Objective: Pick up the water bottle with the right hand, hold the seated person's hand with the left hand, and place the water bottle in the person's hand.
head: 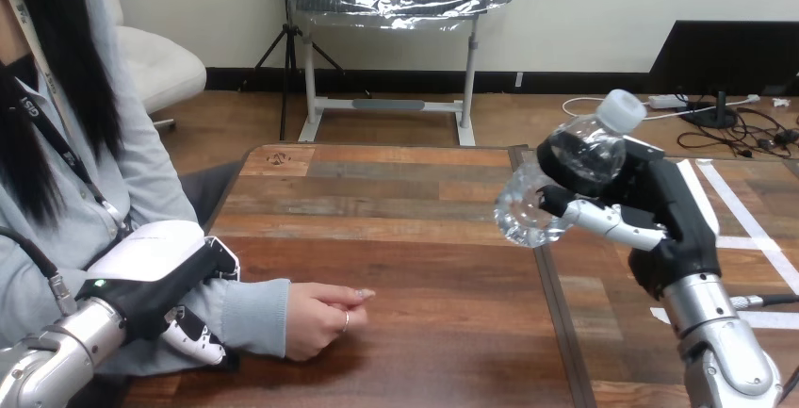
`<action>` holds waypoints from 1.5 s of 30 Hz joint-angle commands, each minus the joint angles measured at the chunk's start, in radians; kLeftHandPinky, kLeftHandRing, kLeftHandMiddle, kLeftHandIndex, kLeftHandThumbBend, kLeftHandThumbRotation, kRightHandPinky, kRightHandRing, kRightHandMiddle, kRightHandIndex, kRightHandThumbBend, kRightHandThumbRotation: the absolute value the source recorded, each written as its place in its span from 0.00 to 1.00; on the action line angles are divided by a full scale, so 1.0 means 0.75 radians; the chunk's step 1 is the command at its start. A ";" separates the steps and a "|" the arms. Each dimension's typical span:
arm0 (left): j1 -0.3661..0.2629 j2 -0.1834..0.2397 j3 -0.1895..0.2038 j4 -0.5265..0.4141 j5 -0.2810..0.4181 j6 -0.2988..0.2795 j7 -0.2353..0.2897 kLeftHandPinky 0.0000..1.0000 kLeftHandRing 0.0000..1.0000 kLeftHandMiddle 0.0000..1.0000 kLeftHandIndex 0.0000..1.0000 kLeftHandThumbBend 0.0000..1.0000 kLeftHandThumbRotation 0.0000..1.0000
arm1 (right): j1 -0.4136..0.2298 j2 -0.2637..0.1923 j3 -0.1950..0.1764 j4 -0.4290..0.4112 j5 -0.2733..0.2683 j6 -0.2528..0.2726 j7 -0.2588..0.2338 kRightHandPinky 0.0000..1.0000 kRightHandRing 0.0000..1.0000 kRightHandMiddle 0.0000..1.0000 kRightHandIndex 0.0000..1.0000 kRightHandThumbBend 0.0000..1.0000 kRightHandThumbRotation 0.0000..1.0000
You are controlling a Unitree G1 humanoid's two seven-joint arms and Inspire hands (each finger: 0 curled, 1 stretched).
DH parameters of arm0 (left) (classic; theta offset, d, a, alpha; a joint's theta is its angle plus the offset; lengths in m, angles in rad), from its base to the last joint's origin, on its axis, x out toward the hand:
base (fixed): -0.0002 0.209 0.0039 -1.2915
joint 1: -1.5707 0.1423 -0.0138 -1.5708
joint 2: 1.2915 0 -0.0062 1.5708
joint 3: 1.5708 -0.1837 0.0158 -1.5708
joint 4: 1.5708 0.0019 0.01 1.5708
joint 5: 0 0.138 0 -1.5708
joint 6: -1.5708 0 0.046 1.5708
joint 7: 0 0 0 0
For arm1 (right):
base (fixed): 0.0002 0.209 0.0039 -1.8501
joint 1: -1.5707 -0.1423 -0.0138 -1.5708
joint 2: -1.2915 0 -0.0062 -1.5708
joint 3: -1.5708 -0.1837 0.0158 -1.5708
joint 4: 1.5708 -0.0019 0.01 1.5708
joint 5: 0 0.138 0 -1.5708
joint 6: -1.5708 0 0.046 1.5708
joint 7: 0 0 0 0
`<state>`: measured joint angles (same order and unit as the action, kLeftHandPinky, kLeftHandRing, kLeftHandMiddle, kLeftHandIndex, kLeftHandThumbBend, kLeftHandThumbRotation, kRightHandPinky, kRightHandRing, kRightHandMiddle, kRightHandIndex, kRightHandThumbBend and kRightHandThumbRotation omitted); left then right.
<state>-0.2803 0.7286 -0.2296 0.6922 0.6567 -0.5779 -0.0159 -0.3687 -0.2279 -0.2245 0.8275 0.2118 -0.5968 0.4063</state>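
Observation:
My right hand (660,215) is raised above the table's right part and is shut on a clear water bottle (565,177) with a white cap. The bottle lies tilted in the hand, cap up and to the right, base down and to the left. The person's hand (320,314) rests loosely curled on the table at the lower left, empty. My left hand (170,285) lies over the person's forearm, just behind the wrist, with its fingers curled down round the grey sleeve.
The wooden table (415,238) has a seam running down its right part and white tape lines at the far right. The person sits at the table's left side.

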 commanded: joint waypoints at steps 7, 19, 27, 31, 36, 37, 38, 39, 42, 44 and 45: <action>-0.046 -0.017 0.014 -0.103 -0.046 -0.024 0.014 0.18 0.23 0.29 0.28 0.82 0.00 | -0.101 0.027 0.031 -0.028 -0.009 -0.032 0.015 0.24 0.30 0.40 0.45 0.65 0.00; -0.058 -0.022 0.025 -0.150 -0.061 -0.022 0.007 0.18 0.23 0.30 0.29 0.82 0.00 | -0.144 0.064 0.050 0.051 -0.021 -0.039 0.025 0.23 0.29 0.39 0.45 0.65 0.00; -0.070 -0.023 0.027 -0.182 -0.070 -0.003 -0.003 0.18 0.24 0.30 0.29 0.83 0.00 | -0.168 0.077 0.069 0.108 -0.061 -0.055 0.017 0.23 0.28 0.38 0.44 0.65 0.00; -0.069 -0.023 0.031 -0.219 -0.074 0.037 -0.031 0.18 0.24 0.30 0.29 0.83 0.00 | -0.175 0.088 0.076 0.121 -0.070 -0.046 0.013 0.23 0.28 0.38 0.44 0.65 0.00; -0.069 -0.022 0.036 -0.263 -0.070 0.068 -0.046 0.19 0.24 0.30 0.30 0.83 0.00 | -0.182 0.093 0.096 0.147 -0.105 -0.064 -0.006 0.23 0.29 0.39 0.45 0.64 0.00; -0.070 -0.023 0.036 -0.270 -0.071 0.076 -0.052 0.19 0.24 0.30 0.30 0.83 0.00 | -0.184 0.094 0.097 0.152 -0.107 -0.064 -0.006 0.23 0.29 0.39 0.45 0.64 0.00; -0.071 -0.024 0.038 -0.276 -0.074 0.080 -0.057 0.19 0.25 0.30 0.30 0.83 0.00 | -0.186 0.094 0.103 0.157 -0.122 -0.069 -0.016 0.23 0.29 0.39 0.45 0.64 0.00; -0.072 -0.025 0.039 -0.280 -0.077 0.082 -0.059 0.19 0.25 0.31 0.30 0.83 0.00 | -0.187 0.093 0.108 0.161 -0.133 -0.074 -0.023 0.24 0.30 0.39 0.45 0.64 0.00; -0.072 -0.025 0.042 -0.291 -0.083 0.087 -0.067 0.19 0.25 0.31 0.30 0.83 0.00 | -0.189 0.095 0.116 0.171 -0.156 -0.084 -0.037 0.24 0.30 0.40 0.45 0.65 0.00; -0.076 -0.026 0.042 -0.295 -0.086 0.091 -0.072 0.19 0.25 0.31 0.30 0.83 0.00 | -0.192 0.098 0.119 0.180 -0.164 -0.089 -0.041 0.24 0.30 0.40 0.45 0.65 0.00; -0.079 -0.027 0.041 -0.295 -0.087 0.092 -0.074 0.19 0.25 0.31 0.30 0.83 0.00 | -0.194 0.100 0.121 0.185 -0.166 -0.091 -0.041 0.24 0.30 0.40 0.45 0.65 0.00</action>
<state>-0.2750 0.7070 -0.2293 0.5358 0.6244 -0.5123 -0.0710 -0.3950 -0.1554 -0.1359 0.9709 0.0914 -0.6151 0.3940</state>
